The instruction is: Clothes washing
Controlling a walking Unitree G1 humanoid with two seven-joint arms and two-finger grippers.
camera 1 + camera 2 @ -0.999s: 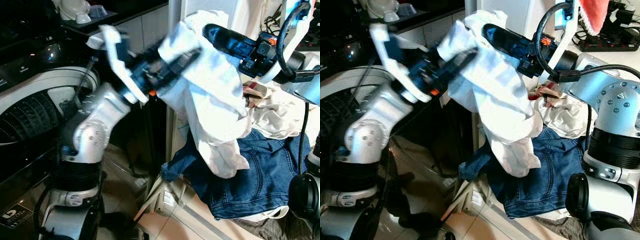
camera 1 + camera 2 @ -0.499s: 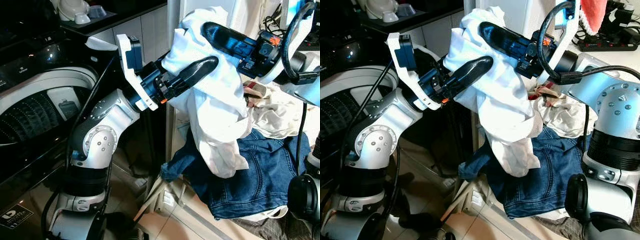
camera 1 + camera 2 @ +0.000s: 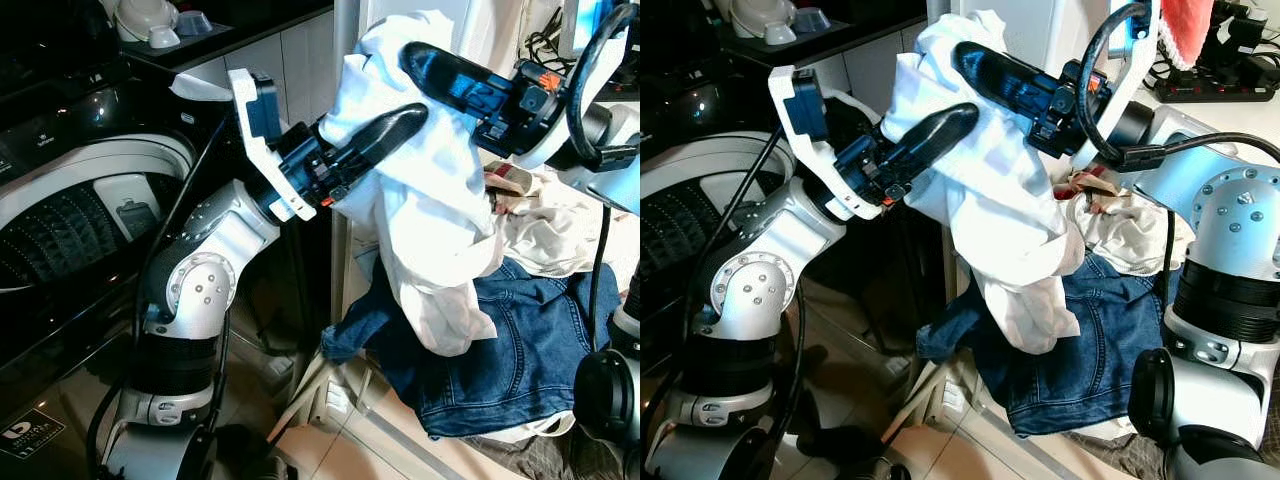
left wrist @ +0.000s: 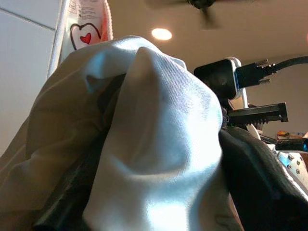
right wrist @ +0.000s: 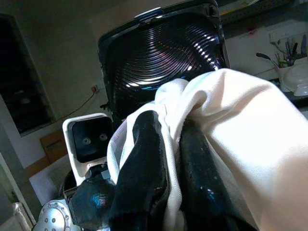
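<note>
The right gripper has the white cotton garment (image 3: 430, 190) lifted high, above the heap of laundry.

From my seat, the right gripper (image 5: 168, 159) has its two black fingers pinched on a fold near the top of the cloth, and the left gripper (image 3: 385, 125) comes in from the washer side with its fingers buried in the same fabric; I judge it still open, since the left wrist view shows them spread wide with the cloth loose between them. I hold it this high so the long hanging tail clears the blue denim jeans (image 3: 510, 350) and the crumpled pale clothes (image 3: 550, 235) still lying on the pile. The black top-loading washing machine (image 3: 70, 220) sits open on my left, its ribbed drum showing, so the carry should go that way. The loose tail could snag the washer's rim.
</note>
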